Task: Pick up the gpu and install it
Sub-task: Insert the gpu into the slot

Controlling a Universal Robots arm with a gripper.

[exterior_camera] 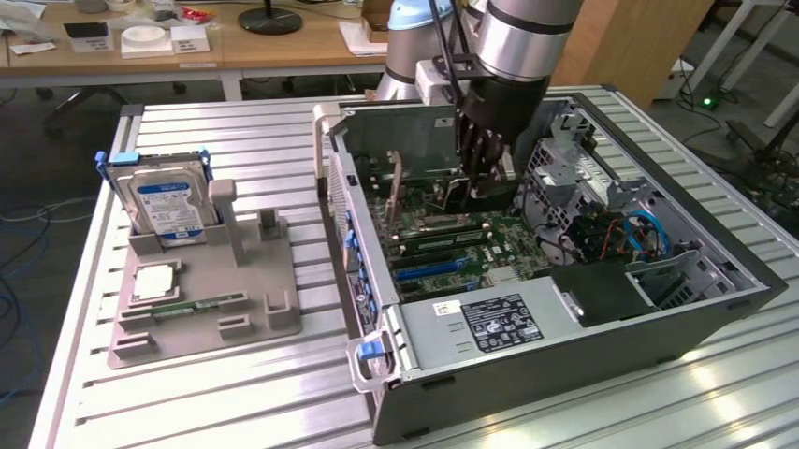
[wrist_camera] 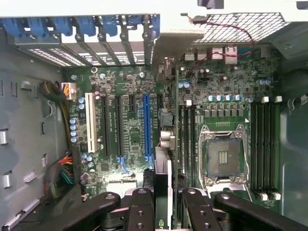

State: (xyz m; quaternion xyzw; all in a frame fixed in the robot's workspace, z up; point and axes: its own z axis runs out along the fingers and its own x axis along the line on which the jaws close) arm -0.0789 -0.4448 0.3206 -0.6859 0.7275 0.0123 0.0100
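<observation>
gpu (wrist_camera: pixel 163 183) edge-on, face hidden, its end cut off.

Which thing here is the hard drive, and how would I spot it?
Find the open computer case; on the exterior view's left of it lies a grey tray. The hard drive stands upright at the tray's far end: a silver box with a blue-white label, unlike the flat square chip and slim green memory stick lying nearer.

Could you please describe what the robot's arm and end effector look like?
The arm is a thick silver-grey tube with a pale blue joint cap and black cables running down it. The end effector is black, its fingers built from flat jointed links with round pivot bolts.
</observation>
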